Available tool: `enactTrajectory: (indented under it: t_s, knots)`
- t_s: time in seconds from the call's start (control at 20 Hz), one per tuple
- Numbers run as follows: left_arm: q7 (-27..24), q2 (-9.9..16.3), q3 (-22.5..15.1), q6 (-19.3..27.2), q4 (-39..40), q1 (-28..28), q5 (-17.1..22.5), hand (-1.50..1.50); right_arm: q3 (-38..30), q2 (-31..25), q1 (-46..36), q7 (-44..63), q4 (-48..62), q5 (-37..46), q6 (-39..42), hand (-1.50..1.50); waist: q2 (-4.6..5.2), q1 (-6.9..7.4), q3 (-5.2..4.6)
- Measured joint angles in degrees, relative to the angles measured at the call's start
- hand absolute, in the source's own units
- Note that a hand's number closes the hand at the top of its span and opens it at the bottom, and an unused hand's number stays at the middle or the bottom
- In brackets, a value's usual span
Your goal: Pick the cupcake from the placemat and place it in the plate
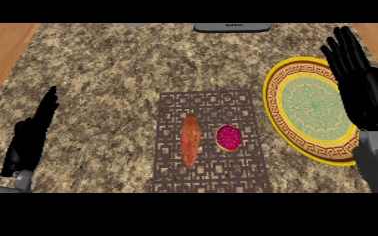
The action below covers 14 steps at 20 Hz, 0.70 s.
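Desk: a speckled granite desk (pixel 111 70) with wooden edging at the far left and far right corners; something grey sits at the far edge, too cut off to name.

Placemat: a dark patterned placemat (pixel 210 105) lies near the middle, toward the near side.

Cupcake: the cupcake (pixel 229 138), seen from above as a round pink-red top, sits on the right half of the placemat, untouched by either hand.

Neighbour: a long orange-brown item, perhaps a sweet potato (pixel 190 141), lies just beside the cupcake on its left, the two close but not touching.

Plate: the yellow-rimmed patterned plate (pixel 275 87) rests to the right of the placemat, near its edge, with nothing visible on it.

Right hand: the right hand (pixel 356 85) hangs over the right part of the plate, fingers (pixel 344 42) straight and spread apart, holding nothing.

Left hand: the left hand (pixel 31 135) rests at the near left, fingers straight and together, edge-on, well apart from everything.

Stage: I'd judge the pick has not begun.

Risk, neighbour: reaching in from the right, fingers that close too wide could nudge or catch the sweet potato, since the gap is narrow.

Risk, cupcake: it looks small and soft-topped; closing on the frosting could tip it or squash it.

Risk, plate: the hand crosses the plate's rim both ways, so a low pass could knock it sideways.

Risk, release: a release near the rim might let the cupcake roll off onto the desk.
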Motion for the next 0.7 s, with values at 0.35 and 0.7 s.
enactTrajectory:
  t_s: [0.35,0.7]
  knots:
    - [1.7,-5.22,-2.44,-0.01,-0.33,-1.95,1.42,0.0,11.72,1.76,-7.11,0.3,-3.85,-4.94,17.72,1.5,0.12,3.06,-1.17]
    - [3.35,-10.13,-3.92,0.65,0.45,-2.56,3.28,0.0,17.84,-1.91,-7.51,-17.15,-1.61,11.66,22.15,-1.5,0.79,2.33,-1.0]
